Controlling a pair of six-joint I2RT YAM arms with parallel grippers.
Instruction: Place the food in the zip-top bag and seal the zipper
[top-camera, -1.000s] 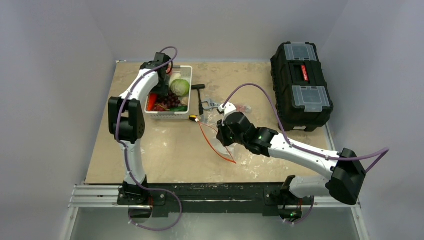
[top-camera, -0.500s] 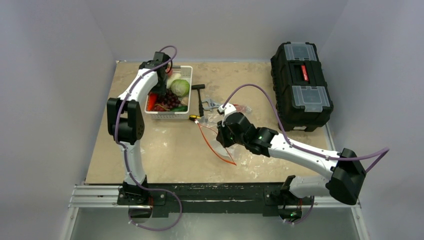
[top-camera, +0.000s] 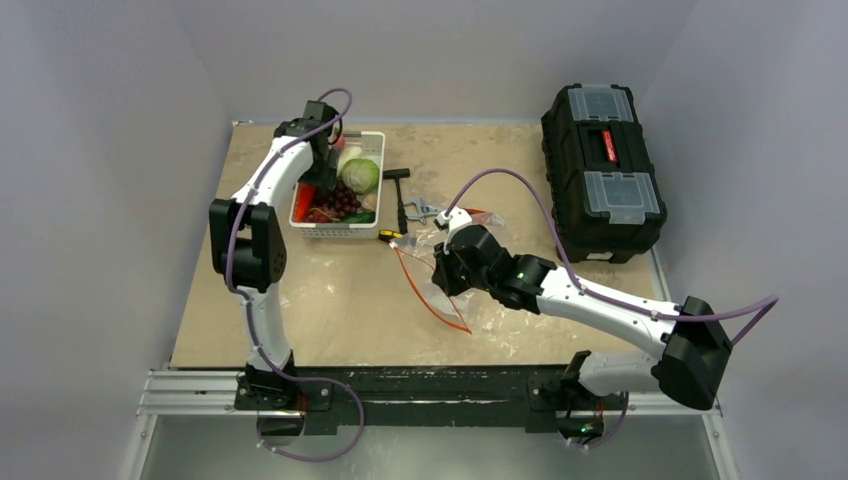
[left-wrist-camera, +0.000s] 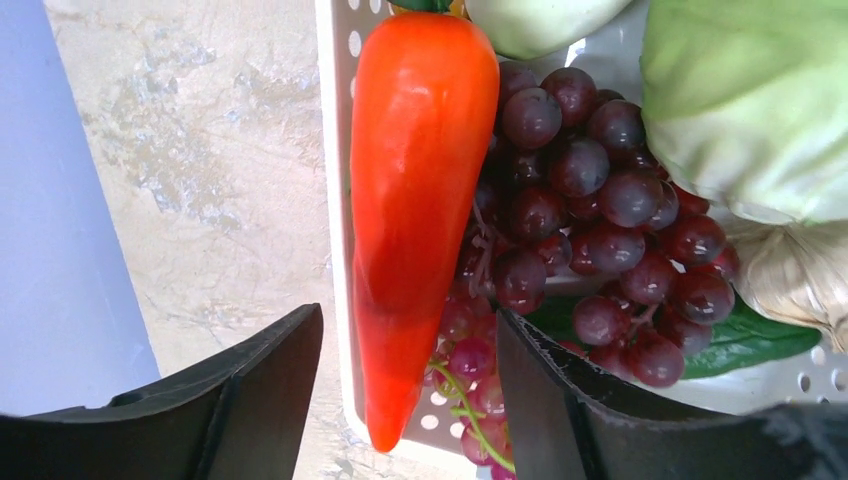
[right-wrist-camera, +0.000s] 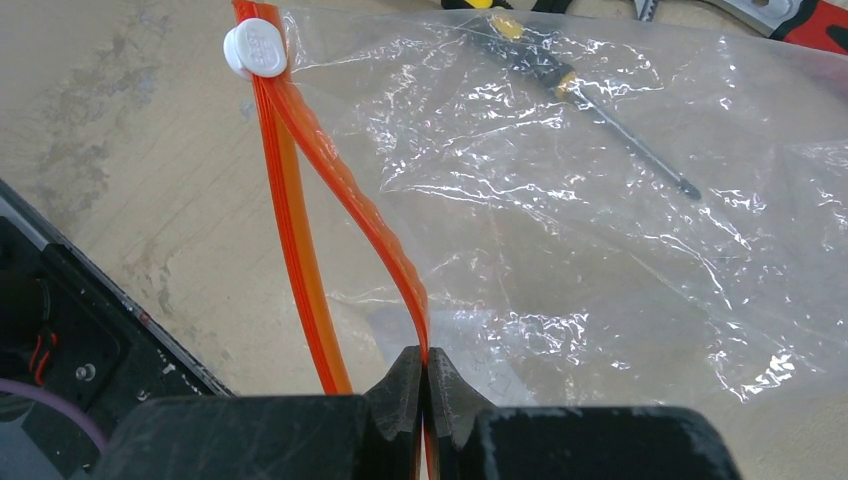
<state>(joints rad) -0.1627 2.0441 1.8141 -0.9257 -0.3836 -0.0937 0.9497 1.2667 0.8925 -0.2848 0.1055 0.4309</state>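
The clear zip-top bag (right-wrist-camera: 600, 220) lies on the table with its mouth parted. My right gripper (right-wrist-camera: 425, 365) is shut on the upper lip of the red-orange zipper (right-wrist-camera: 355, 190) and holds it raised; the lower lip (right-wrist-camera: 300, 220) lies below. A white slider (right-wrist-camera: 256, 50) sits at the far end. The bag also shows in the top view (top-camera: 440, 290), under my right gripper (top-camera: 447, 272). My left gripper (left-wrist-camera: 408, 390) is open above the white basket (top-camera: 352, 228), its jaws on either side of the red pepper (left-wrist-camera: 420, 170) tip. Purple grapes (left-wrist-camera: 590, 200), green cabbage (left-wrist-camera: 750, 100) and a pale radish (left-wrist-camera: 790, 275) lie beside it.
A black toolbox (top-camera: 600, 170) stands at the right. A hammer (top-camera: 400, 195), an adjustable wrench (top-camera: 425, 210) and a yellow-black screwdriver (right-wrist-camera: 590, 100) lie between the basket and the bag; the screwdriver shows through the plastic. The left wall is close to the basket.
My right gripper held the zipper lip nearly still. My left arm shifted slightly over the basket.
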